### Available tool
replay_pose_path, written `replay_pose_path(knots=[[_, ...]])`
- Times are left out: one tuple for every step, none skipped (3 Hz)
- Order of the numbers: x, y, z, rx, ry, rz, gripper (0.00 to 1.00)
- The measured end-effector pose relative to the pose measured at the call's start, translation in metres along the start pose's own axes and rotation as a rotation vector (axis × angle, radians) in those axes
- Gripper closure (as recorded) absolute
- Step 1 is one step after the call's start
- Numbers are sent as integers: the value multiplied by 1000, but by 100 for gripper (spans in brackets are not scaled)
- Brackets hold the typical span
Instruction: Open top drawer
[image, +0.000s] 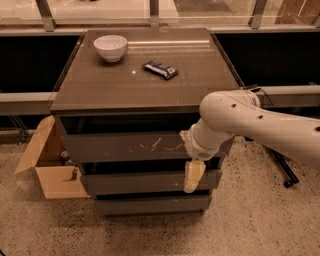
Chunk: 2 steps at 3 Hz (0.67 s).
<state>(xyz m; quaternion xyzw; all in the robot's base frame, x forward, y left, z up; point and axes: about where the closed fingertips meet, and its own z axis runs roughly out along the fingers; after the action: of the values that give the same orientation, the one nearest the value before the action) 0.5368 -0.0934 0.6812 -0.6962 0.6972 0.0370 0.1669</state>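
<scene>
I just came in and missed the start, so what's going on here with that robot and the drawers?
A white robot arm reaches in from the right toward a grey drawer cabinet. Its gripper hangs in front of the cabinet's right side, just below the scratched top drawer, which looks shut. A white bowl and a dark packet sit on top. An open cardboard box stands on the floor beside it.

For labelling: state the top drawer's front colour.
The top drawer is dark grey with pale scratches (camera view); the gripper hangs below its right end.
</scene>
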Motion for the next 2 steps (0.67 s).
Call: replay_pose_path(knots=[[-4,-12,-1,59,15,-47,0],[-9,-28,4,104,10,-100,0]])
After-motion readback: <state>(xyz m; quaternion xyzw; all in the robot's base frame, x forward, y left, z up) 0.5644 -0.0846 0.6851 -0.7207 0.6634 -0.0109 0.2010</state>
